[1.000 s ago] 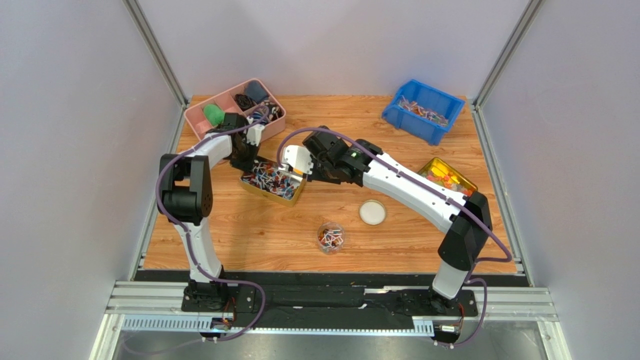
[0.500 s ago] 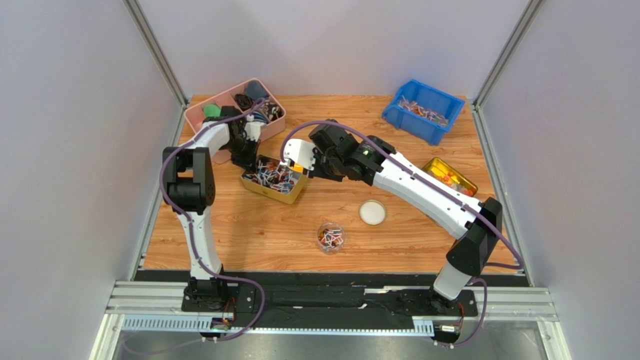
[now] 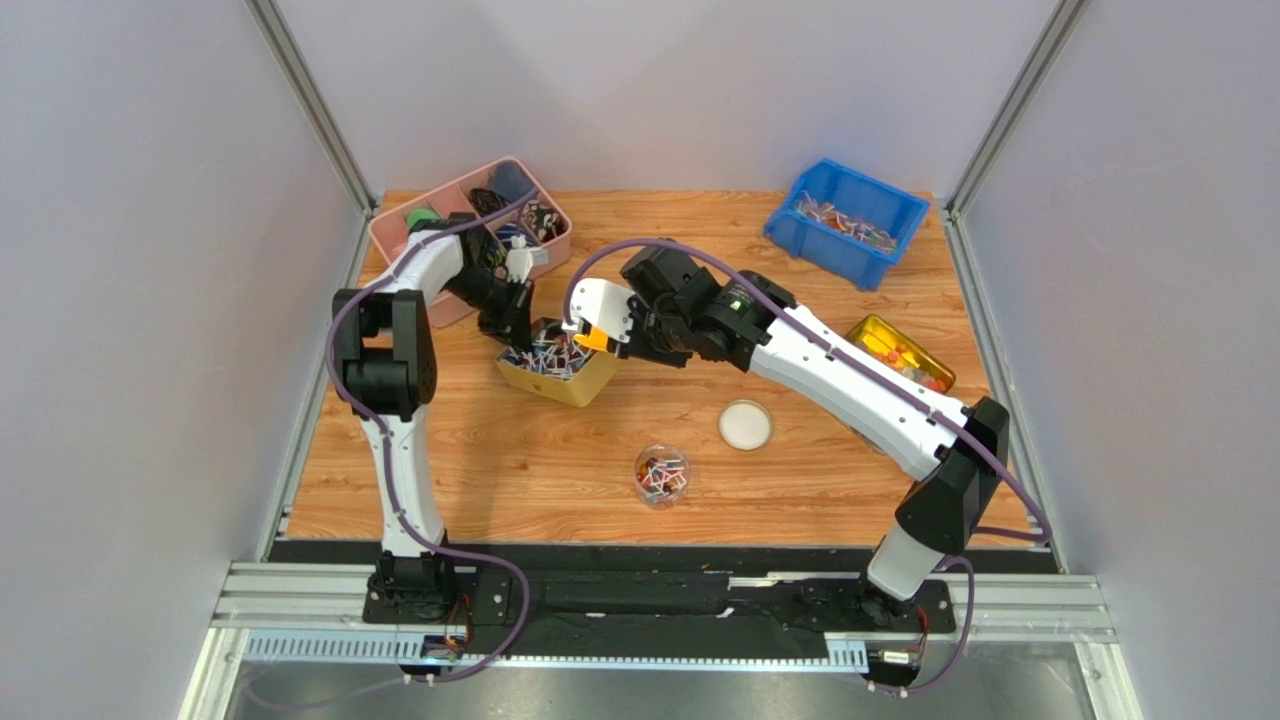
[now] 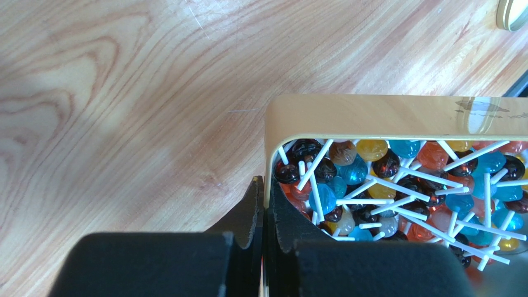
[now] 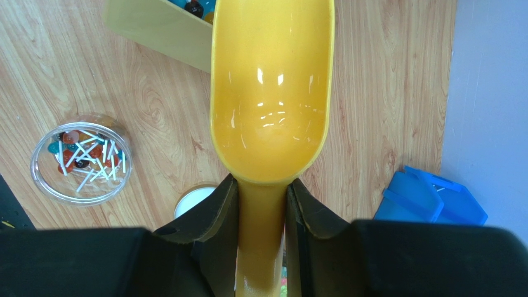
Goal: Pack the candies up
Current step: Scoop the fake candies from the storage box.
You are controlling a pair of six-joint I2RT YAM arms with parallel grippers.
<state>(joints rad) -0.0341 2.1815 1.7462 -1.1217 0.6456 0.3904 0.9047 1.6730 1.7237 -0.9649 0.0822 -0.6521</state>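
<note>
Candies (image 4: 384,179): small round sweets on white sticks, in red, blue, dark and orange; most heaped in the yellow tin (image 3: 564,393), a smaller lot in the clear jar (image 5: 59,193).
Tin's place: left of middle on the tabletop (image 3: 496,480) in the top view, packed close to the rim.
Left pincer (image 4: 265,247): closed on the tin's wall at its 11 o'clock side, one finger inside against the sweets and the other outside, the wall pinched between them.
Right pincer (image 5: 261,210): clamped around the handle of the yellow scoop (image 5: 269,93).
Scoop: bowl glossy and empty, at the tin's 1 o'clock corner in the top view; touching the rim or just above it, cannot tell.
Jar: round, open-topped, upright on the tabletop at 5 o'clock from the tin, well apart from it, its layer of sweets and sticks thin.
White lid (image 3: 745,426): round, flat on the tabletop near the jar, at 2 o'clock from it.
Blue bin (image 3: 819,252): at the 1 o'clock corner of the tabletop, small pieces inside too small to tell.
Pink tray (image 3: 385,233): at the 11 o'clock corner, just beyond the left pincer, with dark and green things in its compartments.
Second tin (image 3: 935,360): at the 3 o'clock edge, beside the right arm, with orange and yellow pieces inside.
</note>
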